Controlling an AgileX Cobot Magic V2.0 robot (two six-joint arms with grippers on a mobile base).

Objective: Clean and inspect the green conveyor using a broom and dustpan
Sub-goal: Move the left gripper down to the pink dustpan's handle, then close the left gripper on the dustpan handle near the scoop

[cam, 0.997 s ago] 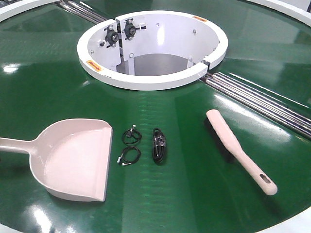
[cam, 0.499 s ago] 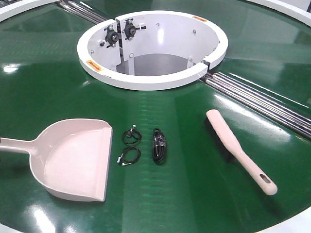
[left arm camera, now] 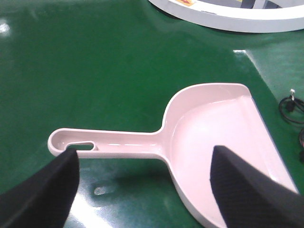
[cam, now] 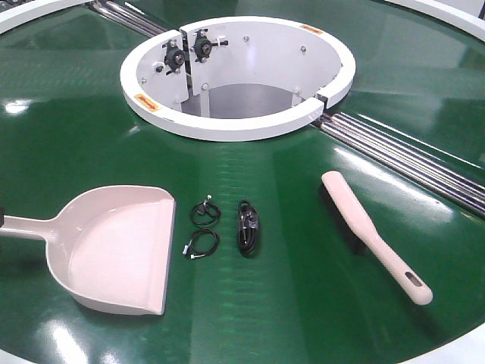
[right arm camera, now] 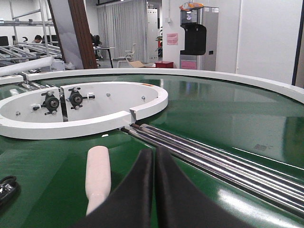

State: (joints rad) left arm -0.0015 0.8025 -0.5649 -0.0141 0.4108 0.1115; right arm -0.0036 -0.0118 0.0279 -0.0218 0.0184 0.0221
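The green conveyor point(cam: 303, 296) is the tabletop here. It is shiny and looks slippery, so I think things will slide on it if pushed.

On the left lies the dustpan point(cam: 114, 250), flat on the tabletop, with its open mouth to the right and its long handle pointing left. It looks like thin, stiff plastic, so it is likely light and smooth. The best place to take it is the straight handle, not the wide scoop. The left pincer point(left arm camera: 143, 159) hangs over that handle, opened wide. One finger is near the handle's slotted end and the other is over the pan. It holds nothing, and I cannot tell if it touches the handle.

In the middle, just beside the dustpan's mouth, lie some small black cords point(cam: 248, 226). They look soft and bendy.

On the right lies the broom point(cam: 371, 231), slanted, bristles down. It looks stiff and light too. Its thin handle, with the hole at the end, is the part to hold. The right pincer point(right arm camera: 154, 164) is up in the air, well away from the broom, fingers pressed together, holding nothing.
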